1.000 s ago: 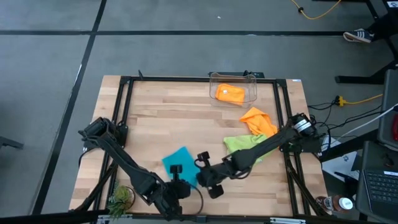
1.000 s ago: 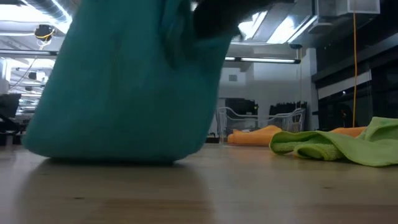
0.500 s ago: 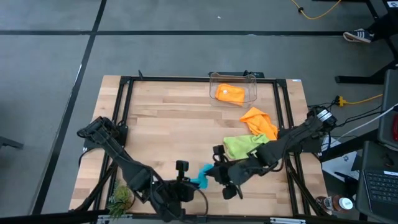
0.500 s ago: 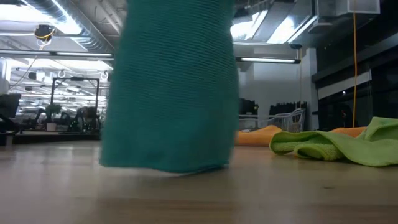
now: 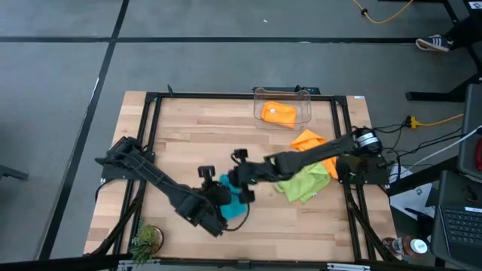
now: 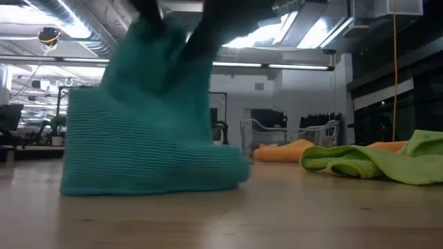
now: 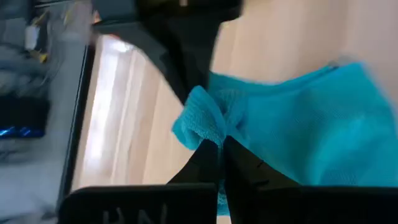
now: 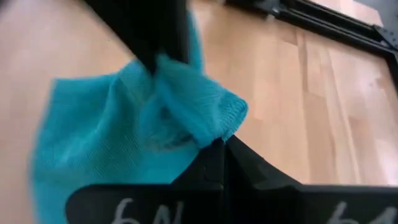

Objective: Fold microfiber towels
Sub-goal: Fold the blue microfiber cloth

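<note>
Currently on my tabletop [image 5: 188,143], a pale wooden plank surface inside a black metal frame [image 5: 151,113]: one teal-blue towel [image 5: 235,197] near the front middle, pinched at one corner by my left hand [image 5: 218,192] and at another by my right hand [image 5: 242,183], both clamped shut on the cloth. From the low view its upper part is lifted while the lower edge drags on the wood. One lime green towel [image 5: 305,183], rumpled, lies to the right under the right arm; one orange towel [image 5: 312,143] sits just behind it, touching. A second orange towel [image 5: 277,113] lies inside the clear plastic bin [image 5: 305,102] at the back edge. A small green plant [image 5: 147,239] stands at the front left corner. Surrounding floor is grey with dark seams; yellow cables [image 5: 433,119] run on the right. Low view shows ceiling strip lights.
</note>
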Action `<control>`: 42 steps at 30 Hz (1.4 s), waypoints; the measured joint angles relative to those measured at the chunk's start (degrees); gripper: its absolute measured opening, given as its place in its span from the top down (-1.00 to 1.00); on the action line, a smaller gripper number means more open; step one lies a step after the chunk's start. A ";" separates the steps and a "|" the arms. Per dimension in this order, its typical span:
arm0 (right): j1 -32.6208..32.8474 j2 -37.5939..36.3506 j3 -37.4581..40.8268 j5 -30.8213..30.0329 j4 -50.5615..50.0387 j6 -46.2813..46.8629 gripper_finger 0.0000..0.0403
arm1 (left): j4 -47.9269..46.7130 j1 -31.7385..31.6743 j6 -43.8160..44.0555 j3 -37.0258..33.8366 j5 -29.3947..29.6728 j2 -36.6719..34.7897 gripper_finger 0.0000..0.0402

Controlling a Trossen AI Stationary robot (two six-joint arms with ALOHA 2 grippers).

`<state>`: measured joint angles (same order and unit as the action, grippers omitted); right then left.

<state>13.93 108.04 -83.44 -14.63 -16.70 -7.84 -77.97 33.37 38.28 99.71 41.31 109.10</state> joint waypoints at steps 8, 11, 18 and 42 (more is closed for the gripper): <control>-5.77 6.30 -0.02 0.24 7.23 -7.97 1.00 | -0.01 -4.10 0.65 -13.53 1.52 0.08 1.00; -6.84 7.33 0.00 -0.05 8.08 -9.21 1.00 | -0.02 -4.99 0.64 -16.06 3.36 0.09 1.00; -7.47 7.60 0.17 2.15 8.77 -7.63 1.00 | 2.69 -5.61 0.68 -18.02 1.55 -0.09 1.00; 2.04 7.68 5.78 11.56 6.82 9.14 0.94 | 23.45 0.41 0.61 -22.96 -17.18 0.88 0.99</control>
<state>15.96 115.72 -77.66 -3.07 -9.88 1.30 -54.53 33.78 38.89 76.75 24.13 109.98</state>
